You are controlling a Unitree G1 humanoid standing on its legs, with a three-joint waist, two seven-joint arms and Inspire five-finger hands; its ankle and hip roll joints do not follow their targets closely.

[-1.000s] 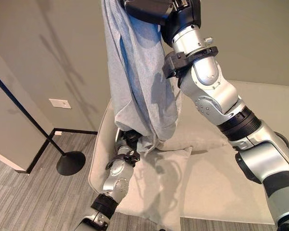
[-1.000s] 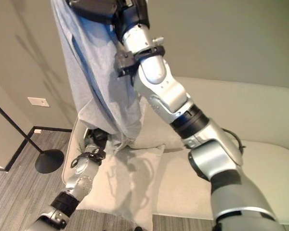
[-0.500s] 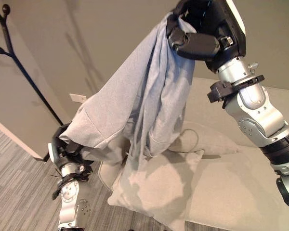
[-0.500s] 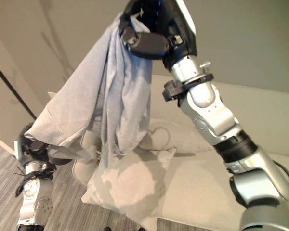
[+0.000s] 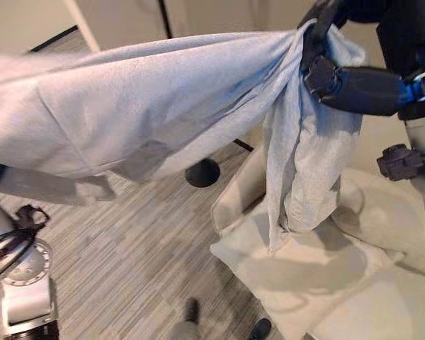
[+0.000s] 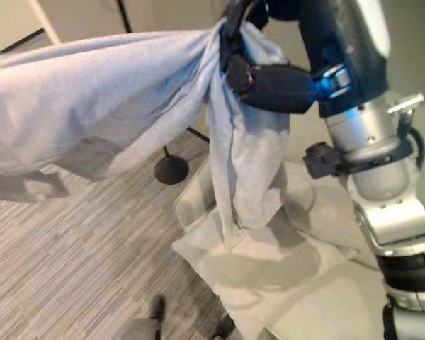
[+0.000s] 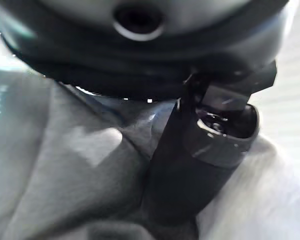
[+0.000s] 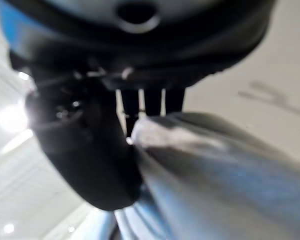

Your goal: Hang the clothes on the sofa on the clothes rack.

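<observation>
A light grey garment (image 5: 149, 99) hangs in the air, stretched almost level from the left edge to my right hand (image 5: 350, 88) at the upper right. That hand is shut on a bunched part of the cloth, and a loose length (image 6: 244, 170) hangs down from it over the sofa. My left hand (image 7: 200, 165) is shut on the garment's other end, its thumb pressed into the cloth. The black clothes rack shows behind the garment, its round base (image 5: 202, 172) on the floor and its pole (image 6: 124, 14) at the top.
A beige sofa (image 5: 389, 212) stands at the right with a pale cushion (image 5: 304, 262) on its near corner. Striped grey flooring (image 5: 127, 241) spreads between me and the rack. A wall with a dark skirting (image 5: 53, 39) runs along the back.
The camera has swung left and down. The garment, draped steeply from my raised right hand before, is now pulled out sideways between both hands. The rack's base is in view again.
</observation>
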